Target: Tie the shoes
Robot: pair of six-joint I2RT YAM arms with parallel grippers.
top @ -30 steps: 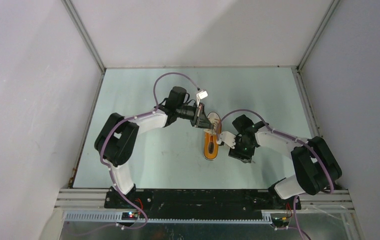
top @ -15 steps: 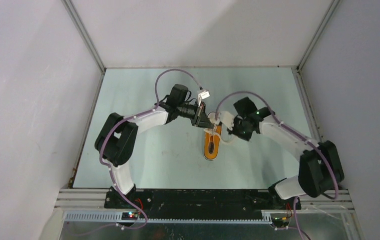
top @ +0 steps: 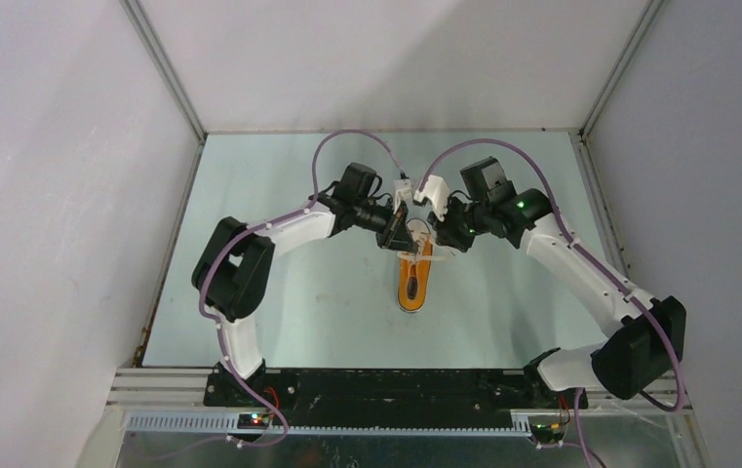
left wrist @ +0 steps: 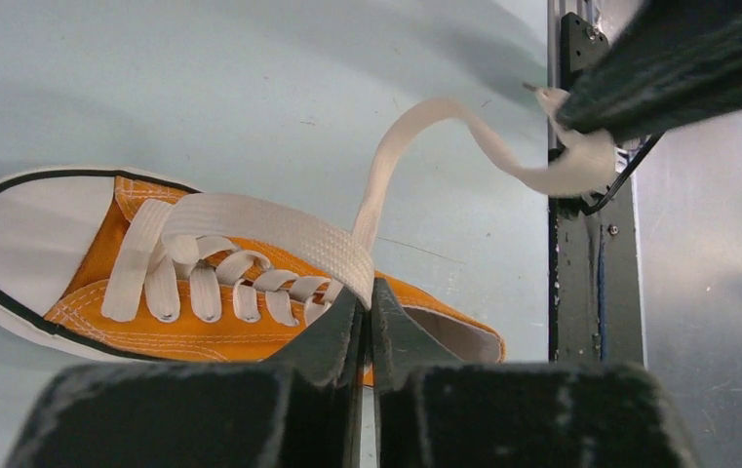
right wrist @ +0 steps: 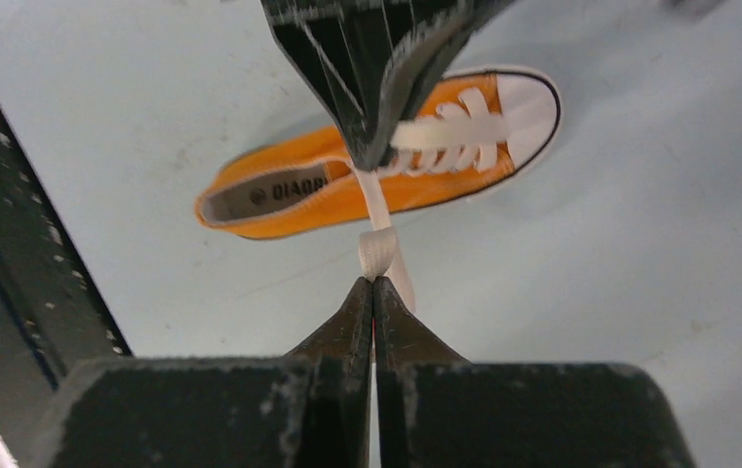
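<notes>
The shoe is a small orange sneaker with a white toe cap, lying on the pale green table with its toe towards the far side. In the left wrist view the shoe lies on its sole, and a wide white lace runs over the tongue to my left gripper, whose tips pinch it. From there the lace arcs up to my right gripper. In the right wrist view my right gripper is shut on a bunched fold of lace above the shoe. Both grippers meet over the shoe's far end.
The table is boxed in by grey walls on the left, right and back. A black rail with the arm bases runs along the near edge. Purple cables arch over both wrists.
My right arm has swung from beside the shoe's middle to its far end, and its gripper has closed on the lace. The left gripper has shifted slightly and still has the lace.
</notes>
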